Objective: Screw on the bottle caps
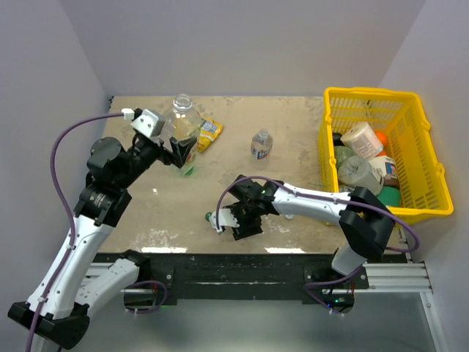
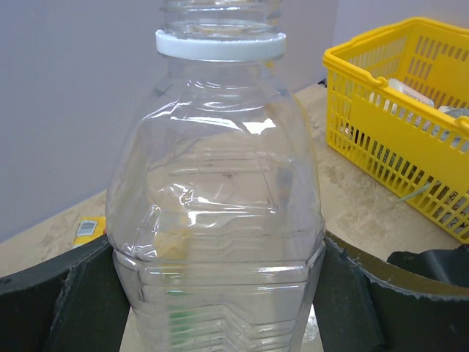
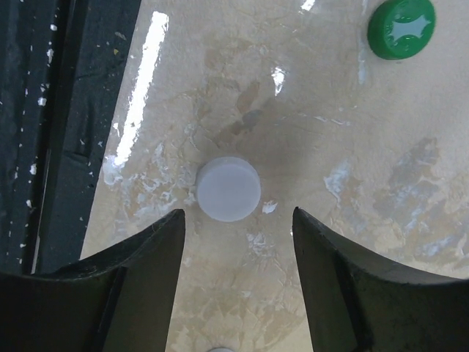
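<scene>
Cap (image 3: 229, 188), white, likely light and slick, just ahead of open right tool (image 3: 238, 215): pinch its rim. Left tool (image 2: 220, 297) clamps thin-walled, probably crushable clear bottle (image 2: 220, 183).

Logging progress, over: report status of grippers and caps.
Left gripper shut on clear bottle, neck uncapped. Right gripper open over white cap. Green cap nearby, nothing blocking.

arms (image 1: 69, 257): white links, black joints | cables (image 1: 52, 158): purple, looped | right tool (image 3: 238, 213): black tapered fingers (image 3: 124, 286)
</scene>
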Tool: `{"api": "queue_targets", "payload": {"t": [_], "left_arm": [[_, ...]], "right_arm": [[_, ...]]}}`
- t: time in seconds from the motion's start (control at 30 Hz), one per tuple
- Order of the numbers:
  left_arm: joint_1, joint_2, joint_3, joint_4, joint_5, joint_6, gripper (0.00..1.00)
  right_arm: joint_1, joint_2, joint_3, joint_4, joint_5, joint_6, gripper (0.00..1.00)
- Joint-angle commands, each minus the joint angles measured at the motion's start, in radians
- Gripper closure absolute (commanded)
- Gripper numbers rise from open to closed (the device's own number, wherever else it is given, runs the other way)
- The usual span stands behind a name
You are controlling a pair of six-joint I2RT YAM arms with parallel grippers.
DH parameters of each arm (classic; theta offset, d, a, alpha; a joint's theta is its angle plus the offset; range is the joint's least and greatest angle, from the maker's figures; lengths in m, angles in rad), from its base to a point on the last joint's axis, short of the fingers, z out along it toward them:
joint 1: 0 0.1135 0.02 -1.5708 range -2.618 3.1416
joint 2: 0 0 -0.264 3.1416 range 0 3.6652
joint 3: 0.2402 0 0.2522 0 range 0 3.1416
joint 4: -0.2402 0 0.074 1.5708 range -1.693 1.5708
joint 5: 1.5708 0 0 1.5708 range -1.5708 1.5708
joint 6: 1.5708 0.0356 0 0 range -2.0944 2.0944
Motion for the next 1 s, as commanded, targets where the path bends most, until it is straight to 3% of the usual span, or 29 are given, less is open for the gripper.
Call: {"api": "queue_targets", "payload": {"t": [0.0, 0.33, 0.97], "left_arm": [[0.015, -0.023, -0.014, 0.072, 0.011, -0.031, 1.00], [0.050, -0.024, -0.043, 0.101, 0.033, -0.063, 1.00], [0.065, -0.001, -0.057, 0.120, 0.053, -0.071, 1.00]], "right_arm": [[0.005, 0.016, -0.017, 0.023, 0.006, -0.052, 0.36], [0.013, 0.072, -0.015, 0.061, 0.015, -0.052, 0.36], [0.016, 0.093, -0.003, 0.067, -0.005, -0.041, 0.46]]}}
